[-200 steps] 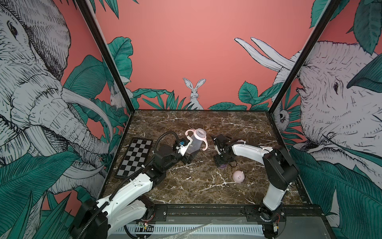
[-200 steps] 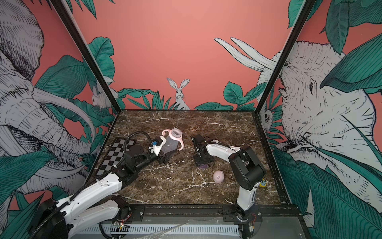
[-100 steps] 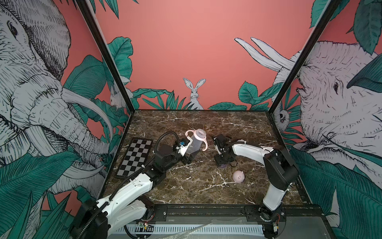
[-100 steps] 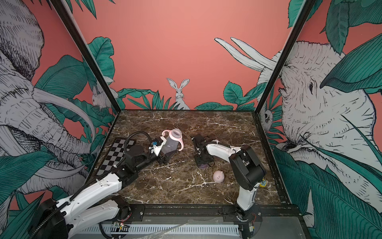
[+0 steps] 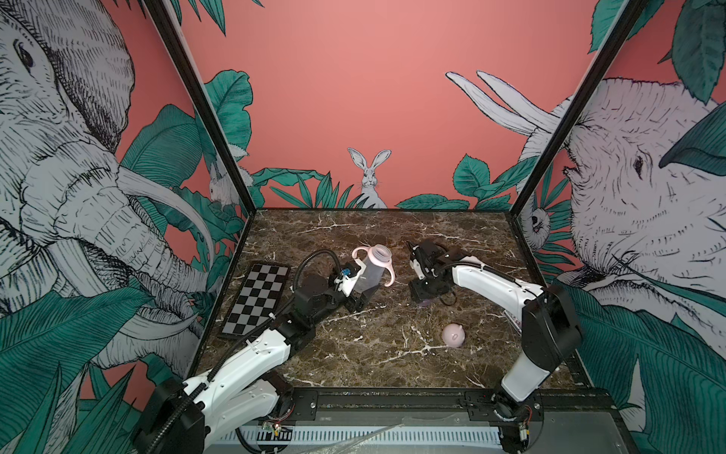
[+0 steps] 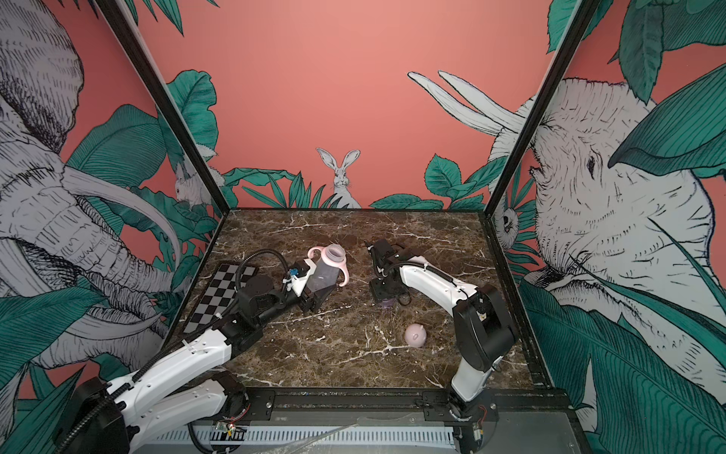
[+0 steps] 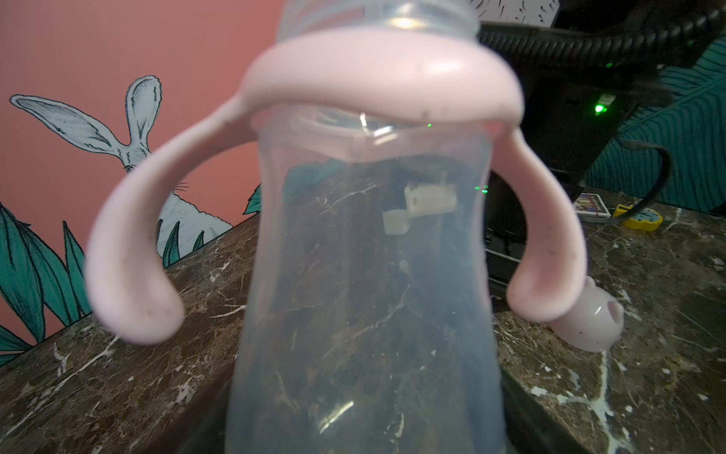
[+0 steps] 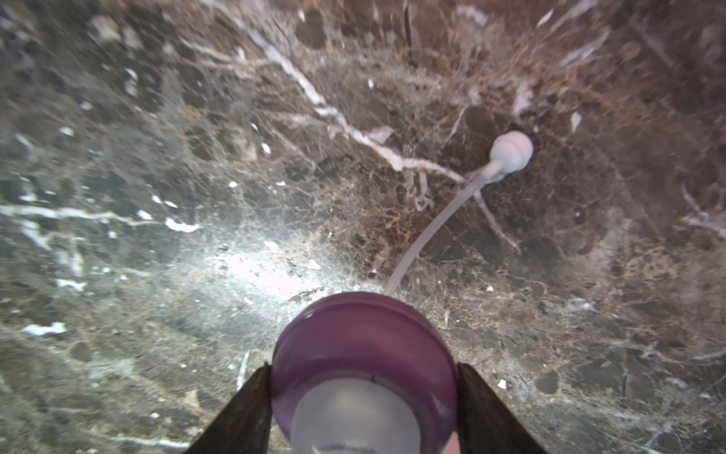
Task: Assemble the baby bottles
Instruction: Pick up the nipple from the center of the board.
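Nearest: pink dome cap (image 5: 453,335) on the counter (image 5: 393,355). Beyond: right tool (image 5: 426,293) clamped on purple collar (image 8: 363,338), straw (image 8: 440,220) trailing over the counter. Farther: left tool (image 5: 355,293) clenched around tilted clear bottle body (image 5: 369,273), pink handled ring (image 7: 381,78) at its neck.

We see the clear plastic bottle body (image 5: 369,273), pink two-handled ring (image 5: 390,276) on its neck, left of centre over the brown marble table (image 5: 393,353), the checkered flat board (image 5: 257,298) further left. The purple nipple collar (image 8: 363,338) lies to its right; the pink eared dome cap (image 5: 453,335) sits nearer the front.
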Controlling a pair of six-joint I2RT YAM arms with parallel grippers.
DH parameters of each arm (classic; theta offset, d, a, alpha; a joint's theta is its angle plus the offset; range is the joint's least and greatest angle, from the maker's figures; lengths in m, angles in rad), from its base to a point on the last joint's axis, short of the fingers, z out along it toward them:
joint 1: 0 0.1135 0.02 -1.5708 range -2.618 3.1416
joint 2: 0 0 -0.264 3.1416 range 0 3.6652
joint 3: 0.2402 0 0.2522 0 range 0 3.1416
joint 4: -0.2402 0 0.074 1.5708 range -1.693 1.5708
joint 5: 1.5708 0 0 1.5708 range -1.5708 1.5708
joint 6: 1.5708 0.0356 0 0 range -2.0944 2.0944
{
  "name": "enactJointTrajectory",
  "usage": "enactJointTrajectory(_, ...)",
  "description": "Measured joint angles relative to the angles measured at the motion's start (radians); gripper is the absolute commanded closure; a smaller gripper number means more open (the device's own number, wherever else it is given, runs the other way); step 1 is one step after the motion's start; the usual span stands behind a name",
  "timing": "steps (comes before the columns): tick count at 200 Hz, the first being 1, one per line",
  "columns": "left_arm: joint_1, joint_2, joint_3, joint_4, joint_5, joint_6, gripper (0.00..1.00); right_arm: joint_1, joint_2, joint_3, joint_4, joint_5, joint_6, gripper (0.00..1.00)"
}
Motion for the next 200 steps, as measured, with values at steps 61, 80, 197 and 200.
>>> enactJointTrajectory(61,0.0,0.025,-0.001,0.031,0.008,-0.013,0.44,-0.041,-0.053,0.179,-0.127,-0.033,-0.033,0.42)
enactJointTrajectory(80,0.0,0.042,-0.002,0.04,0.012,-0.017,0.44,-0.056,-0.06,0.23,-0.167,-0.051,-0.045,0.42)
enactJointTrajectory(197,0.0,0.124,-0.002,0.102,0.053,-0.029,0.44,-0.111,-0.092,0.584,-0.371,-0.166,-0.079,0.42)
enactJointTrajectory(200,0.0,0.126,-0.002,0.103,0.054,-0.029,0.44,-0.111,-0.092,0.596,-0.376,-0.171,-0.079,0.42)
